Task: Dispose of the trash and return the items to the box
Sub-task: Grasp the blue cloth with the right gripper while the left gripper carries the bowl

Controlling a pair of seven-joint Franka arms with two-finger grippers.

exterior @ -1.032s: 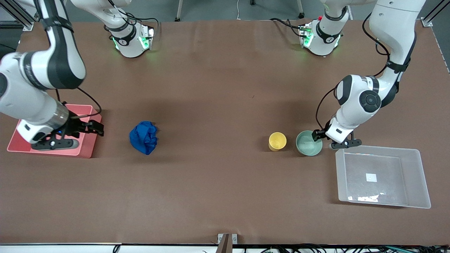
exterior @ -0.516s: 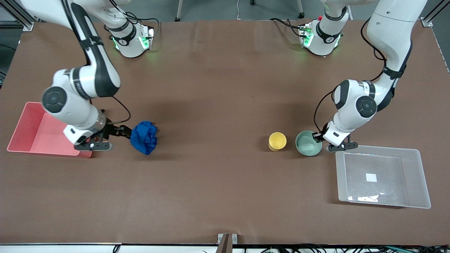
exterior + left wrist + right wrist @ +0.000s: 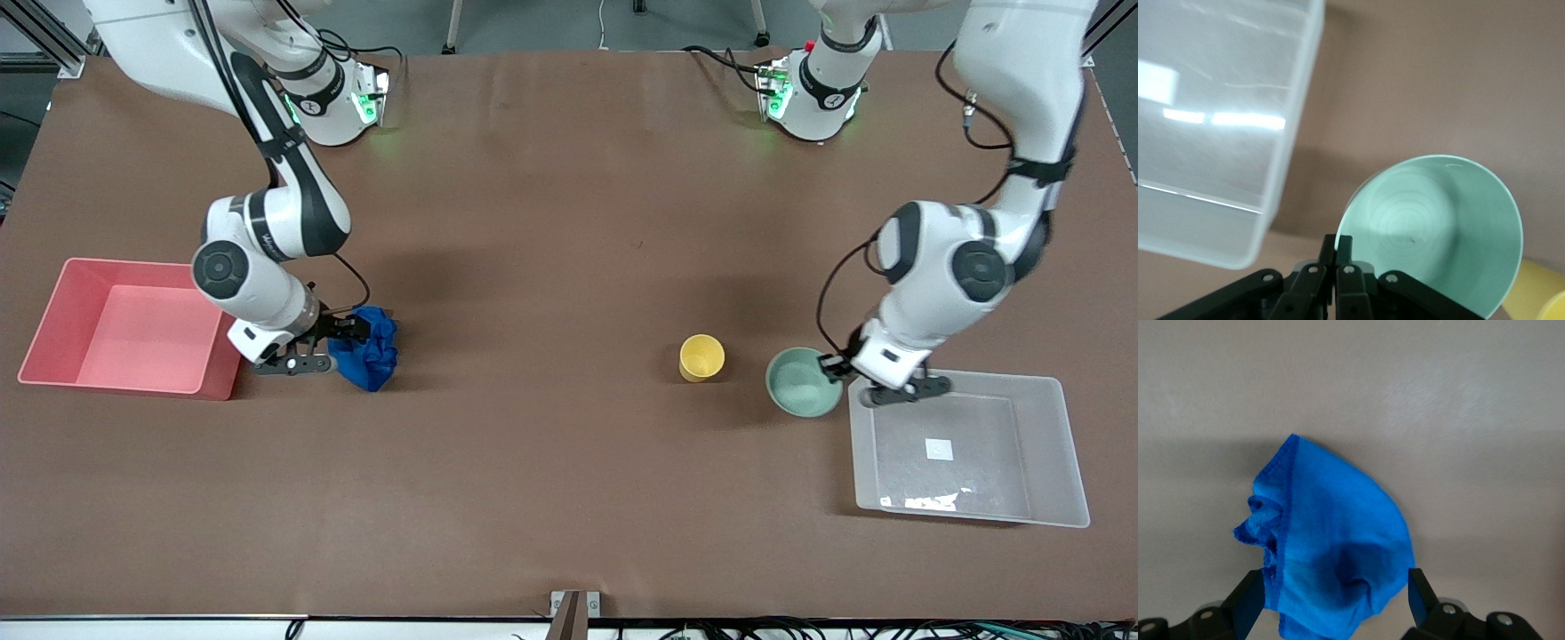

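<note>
The blue wad of trash (image 3: 369,348) lies on the table beside the pink bin. My right gripper (image 3: 342,338) is open above it, as the right wrist view shows with the wad (image 3: 1331,567) below the fingers (image 3: 1418,590). My left gripper (image 3: 837,369) is shut on the rim of the mint-green bowl (image 3: 803,382), which is lifted and tilted beside the clear box (image 3: 1049,449). In the left wrist view the bowl (image 3: 1438,233) is pinched at its edge by my left gripper (image 3: 1336,245), next to the box (image 3: 1218,120). The yellow cup (image 3: 701,357) stands on the table beside the bowl.
The pink bin (image 3: 62,302) sits at the right arm's end of the table, just beside the right gripper. The clear box holds only a small white label (image 3: 939,449). A corner of the yellow cup (image 3: 1538,300) shows in the left wrist view.
My right gripper moved from over the pink bin to the blue wad and now hovers above it. My left gripper took the bowl's rim and carried it toward the clear box.
</note>
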